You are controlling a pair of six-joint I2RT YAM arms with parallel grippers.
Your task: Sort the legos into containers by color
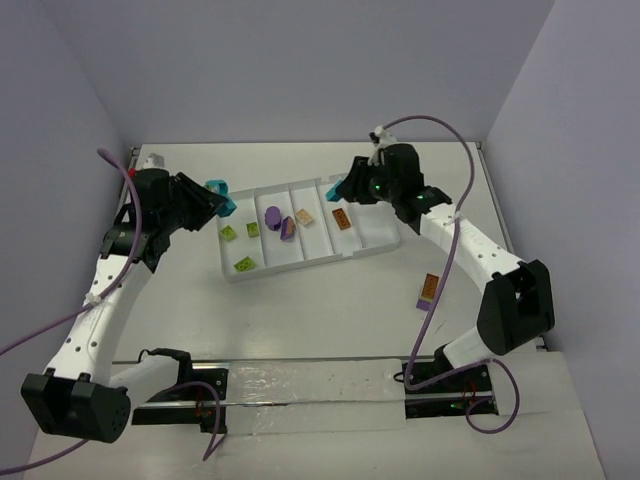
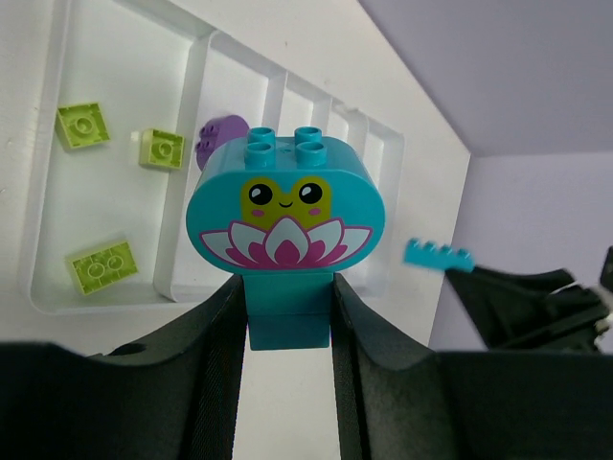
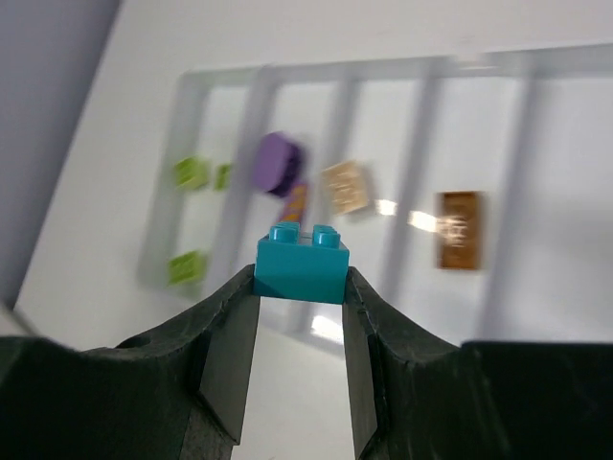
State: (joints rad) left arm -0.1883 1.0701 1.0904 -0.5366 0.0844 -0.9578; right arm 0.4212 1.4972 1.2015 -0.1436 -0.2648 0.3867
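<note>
Your L gripper (image 1: 216, 203) sat just off the tray's (image 1: 372, 230) left end, clamped on a big teal brick (image 2: 285, 216) w/ a frog face and a pink flower printed on it. The fingers (image 2: 215, 350) pinched its narrow base; the brick was upright and held off the table.

In the tray's leftmost slot were three lime green bricks (image 1: 244, 265), lying flat and apart from each other. The next slot to the right held a round purple piece (image 1: 273, 216) w/ a purple-and-orange piece (image 1: 288, 228) touching or just beside it; you couldn't tell which. The third slot held one tan brick (image 1: 303, 216). The fourth held one orange-brown brick (image 1: 342, 220), approx. mid-slot.

Your R gripper (image 1: 346, 190) hung over the tray's far edge, approx. above the fourth slot, pinching a small teal brick (image 3: 302, 266), studs up, clear of the tray floor. The R wrist view was blurred, so no finer detail on the slots below.

On the table, in front of and a little right of the tray's right end, lay a second orange-brown brick (image 1: 431, 284) w/ a purple bit (image 1: 425, 301) touching it.
</note>
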